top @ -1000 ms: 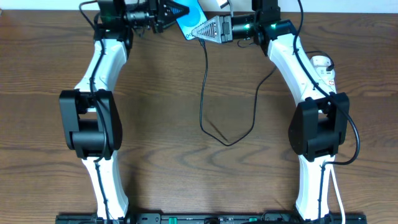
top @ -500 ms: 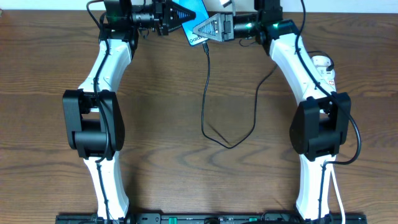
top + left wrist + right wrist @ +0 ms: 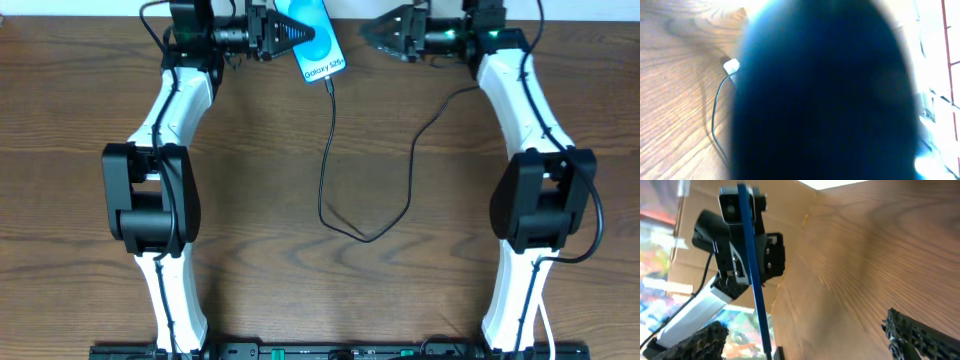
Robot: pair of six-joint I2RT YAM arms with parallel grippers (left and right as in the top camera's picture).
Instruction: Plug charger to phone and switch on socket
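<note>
phone (image 3: 318, 45) at far table (image 3: 250, 150) edge, charger (image 3: 323, 170) in front of it

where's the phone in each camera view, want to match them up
Overhead: the phone is at top centre, lit screen showing, gripped by the left hand.
Left wrist: a dark blue blur fills most of the frame. It looks to be the phone, too close to focus.
Right wrist: the phone is edge-on, a thin blue strip left of centre.
Shared landmark: the wooden table.
</note>
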